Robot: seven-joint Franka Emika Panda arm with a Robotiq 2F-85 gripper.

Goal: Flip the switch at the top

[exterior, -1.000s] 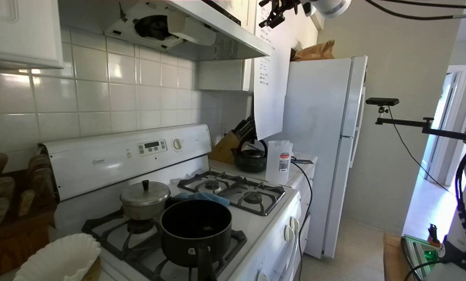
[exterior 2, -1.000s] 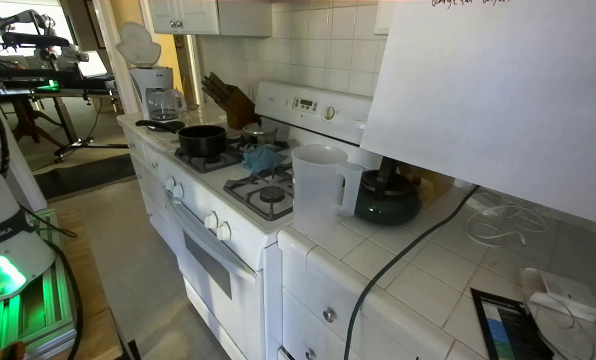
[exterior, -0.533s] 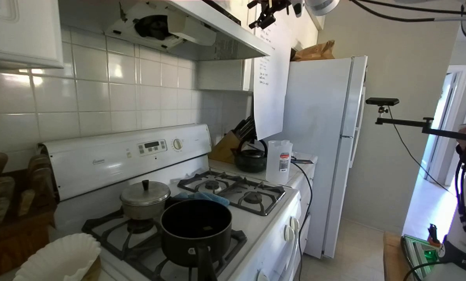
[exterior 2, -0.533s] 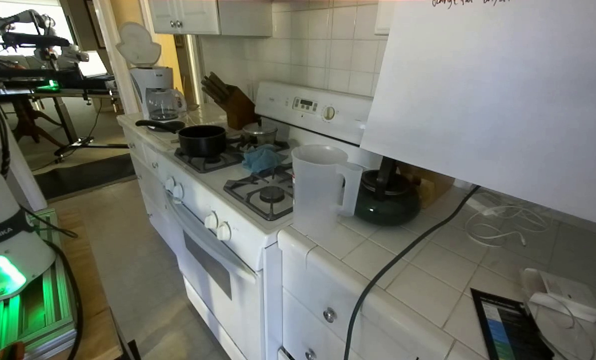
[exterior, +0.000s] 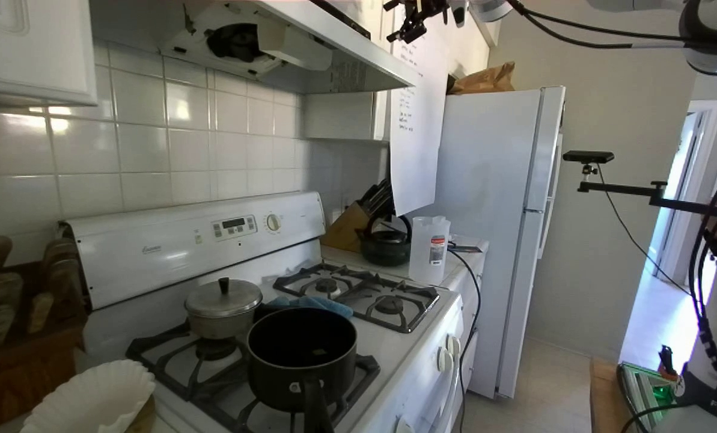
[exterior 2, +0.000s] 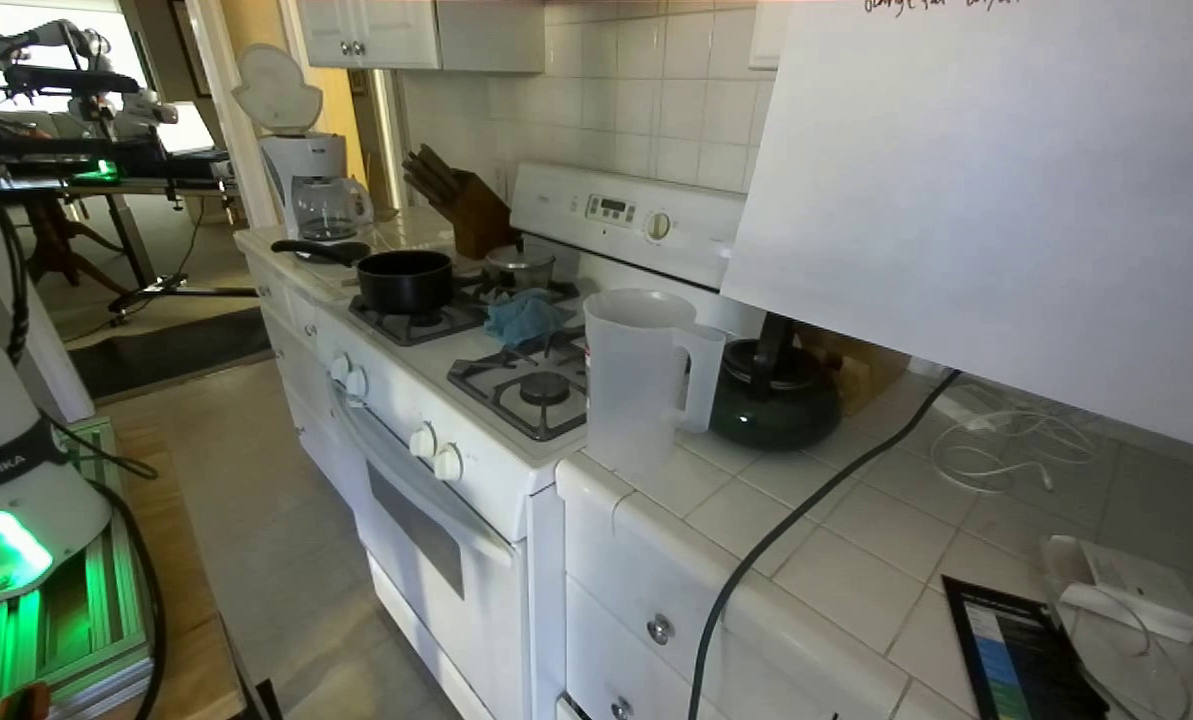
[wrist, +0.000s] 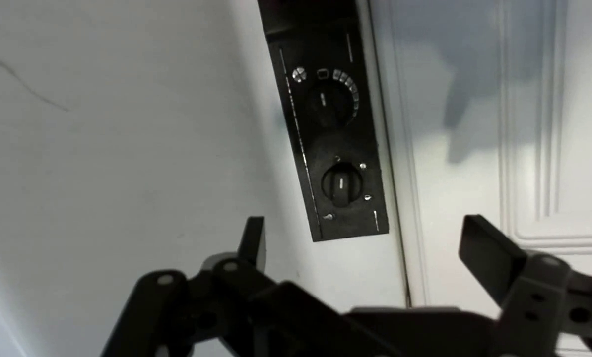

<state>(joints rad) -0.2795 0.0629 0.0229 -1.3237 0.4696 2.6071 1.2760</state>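
Observation:
In the wrist view a black control panel (wrist: 343, 141) runs along the white range hood front, with two dark rotary knobs as its switches. The upper knob (wrist: 329, 106) has a ring of marks around it. Nearer the panel's end sits the lower knob (wrist: 341, 184), its white line pointing roughly up the view. Which one the task calls the switch at the top, I cannot tell. My gripper (wrist: 365, 223) is open and holds nothing, its fingers spread wider than the panel and apart from both knobs. In an exterior view the gripper (exterior: 391, 21) hangs near the hood's front corner.
A white cabinet door (wrist: 454, 198) adjoins the panel. The hood's metal edge (exterior: 358, 51) and a hanging paper sheet (exterior: 415, 144) are close to the gripper. Below are the stove with a black pot (exterior: 301, 355), a lidded pot (exterior: 223, 310) and a plastic pitcher (exterior: 429, 249).
In an exterior view the gripper has shifted left toward the hood, then slightly back. More of the arm and its cables has come down into view at the top right. The jaws stay open.

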